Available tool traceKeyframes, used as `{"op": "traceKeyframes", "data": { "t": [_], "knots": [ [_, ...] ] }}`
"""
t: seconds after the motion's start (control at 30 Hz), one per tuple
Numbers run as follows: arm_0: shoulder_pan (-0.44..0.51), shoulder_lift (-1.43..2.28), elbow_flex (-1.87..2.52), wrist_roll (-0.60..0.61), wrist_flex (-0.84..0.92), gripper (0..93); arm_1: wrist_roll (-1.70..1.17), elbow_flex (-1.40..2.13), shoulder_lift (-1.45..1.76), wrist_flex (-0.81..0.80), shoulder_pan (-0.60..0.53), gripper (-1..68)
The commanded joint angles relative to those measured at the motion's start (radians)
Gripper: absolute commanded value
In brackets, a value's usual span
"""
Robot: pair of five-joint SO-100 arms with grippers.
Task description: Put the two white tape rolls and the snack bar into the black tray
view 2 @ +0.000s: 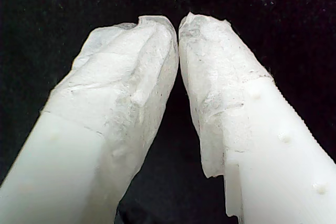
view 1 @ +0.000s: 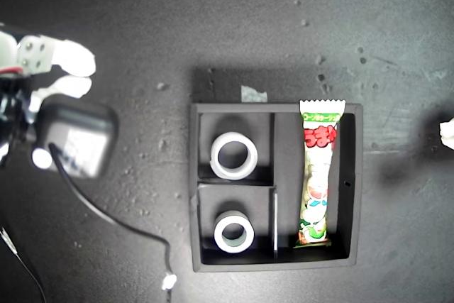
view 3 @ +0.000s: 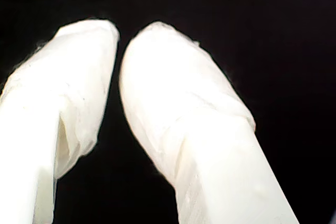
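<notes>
Looks like everything is already in place here. The black tray [view 1: 355, 189] sits on the dark bench [view 1: 142, 47], and both white tape rolls are lying flat in the two small compartments on the exterior view's left side of it: one roll [view 1: 234, 155] in the upper compartment, the other roll [view 1: 234, 233] in the lower one. Flat makes sense, since they can't roll off that way. The snack bar [view 1: 317, 175] lies lengthwise in the long compartment on the exterior view's right, with its crimped top end poking just over the tray's far wall. My guess is it's nearly as long as the slot, so that end rides up a bit. Between the small compartments and the long one is just a thin divider.

As for the arms: my first hand [view 2: 178, 27] has its taped white fingers together at the tips, nothing between them, just dark bench beyond. My second hand [view 3: 119, 40] is the same, tips almost touching and holding nothing.

In the exterior view one arm is pulled back at the left edge, well apart from the tray, and there's a white bit at the right edge that's probably the other. I can't tell from the wrist views which is which.

So I'd call the task basically done, with both arms parked clear.
</notes>
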Motion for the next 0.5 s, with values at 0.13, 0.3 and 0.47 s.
{"op": "traceKeyframes", "data": {
  "t": [0.13,0.3,0.47],
  "knots": [
    [0.048,0.592,0.779,-0.126,-0.219,0.0,0.025,0.012,-0.003,0.104,0.055,-0.1],
    [0.112,0.966,1.055,-0.17,-0.207,0.0,-0.04,0.012,0.008,0.103,0.058,-0.1],
    [0.153,1.143,1.201,-0.201,-0.153,0.0,-0.04,0.012,0.008,0.103,0.055,0.0]
  ]
}}
